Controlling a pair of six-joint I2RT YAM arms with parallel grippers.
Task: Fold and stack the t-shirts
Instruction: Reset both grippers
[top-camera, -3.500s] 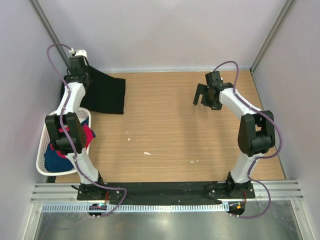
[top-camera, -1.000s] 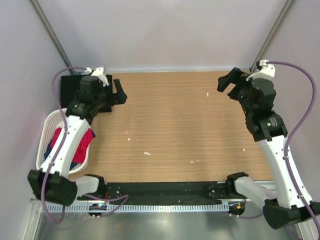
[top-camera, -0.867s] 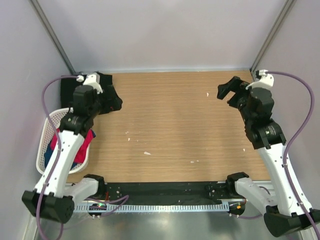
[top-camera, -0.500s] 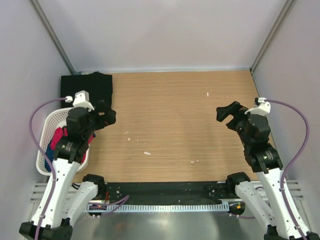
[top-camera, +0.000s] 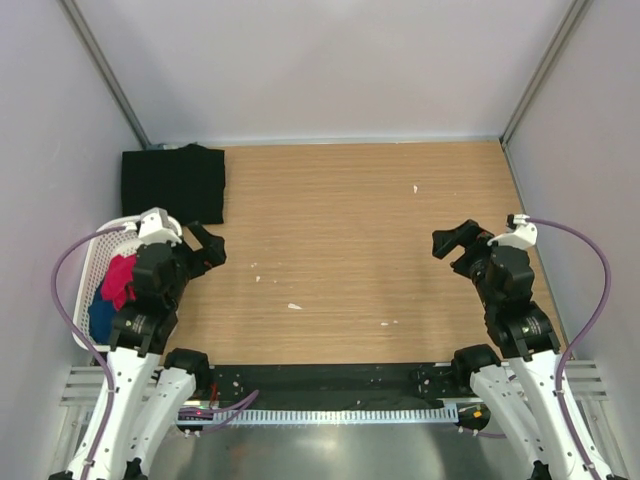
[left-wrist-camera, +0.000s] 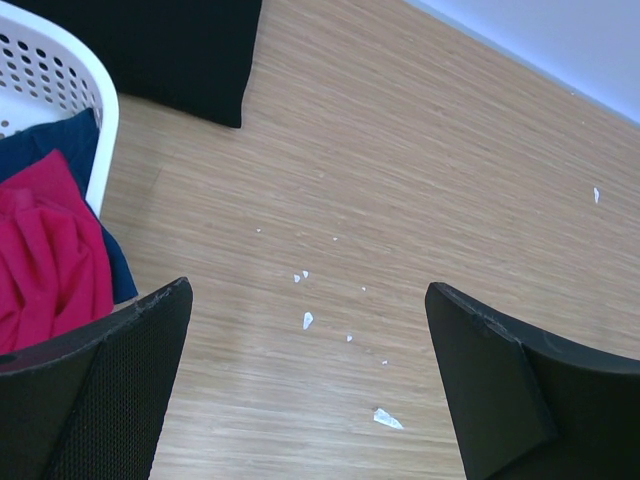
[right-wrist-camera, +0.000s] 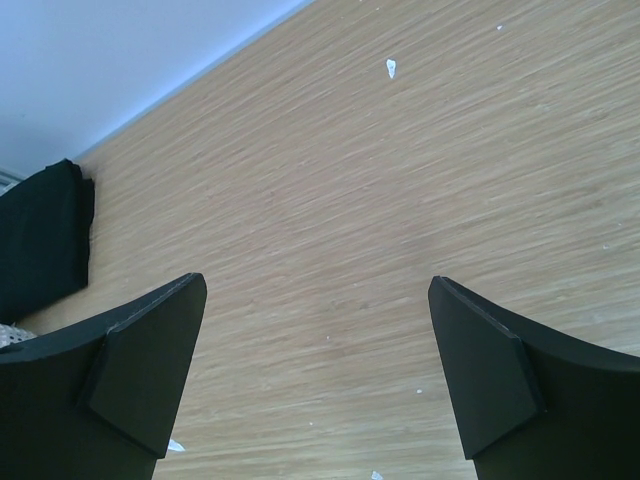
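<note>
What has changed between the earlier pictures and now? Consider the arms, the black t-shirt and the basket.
Both arms drew back toward their bases: the left gripper from the far-left corner, the right gripper from the far right, both open and empty. The black t-shirt now lies narrower in that corner. The basket stayed put.

T-shirts (top-camera: 172, 183) matt black cloth; table (top-camera: 350, 230) smooth wood-grain; basket (left-wrist-camera: 50, 55) white perforated plastic.
</note>
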